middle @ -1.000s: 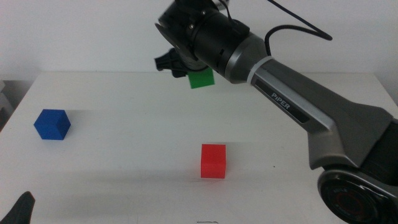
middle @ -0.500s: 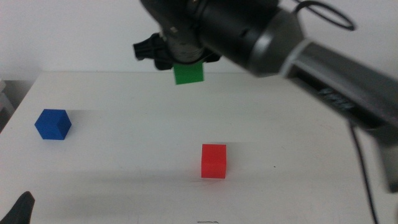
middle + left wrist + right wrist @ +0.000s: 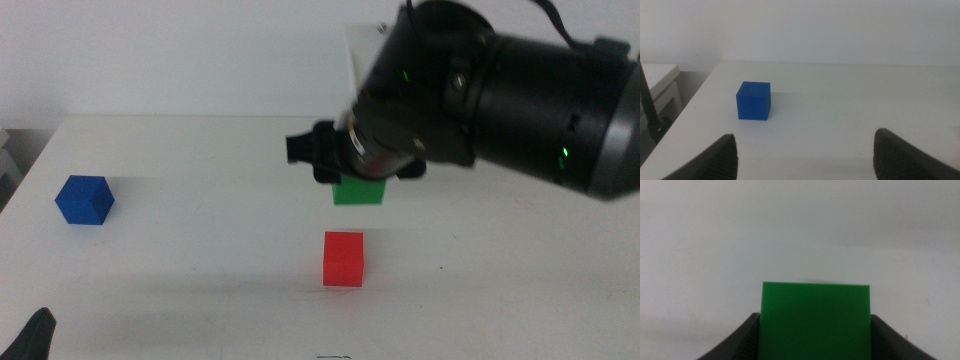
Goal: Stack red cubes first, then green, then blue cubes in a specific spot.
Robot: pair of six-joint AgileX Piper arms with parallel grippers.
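While the right gripper (image 3: pixel 358 180) clamped the green cube (image 3: pixel 359 191) between its dark jaws, it held that cube in the air just above the red cube (image 3: pixel 343 258), which sat on the white table (image 3: pixel 200 260). Well apart, near the table's left edge, lay the blue cube (image 3: pixel 84 199). Facing it, the left gripper (image 3: pixel 802 150) waited low with jaws spread wide.

The green cube (image 3: pixel 359 192) was plain matte green, the red cube (image 3: pixel 343 259) bright red, the blue cube (image 3: pixel 84 200) deep blue; the worktop (image 3: pixel 200 270) was plain white, both end effectors' jaws dark.
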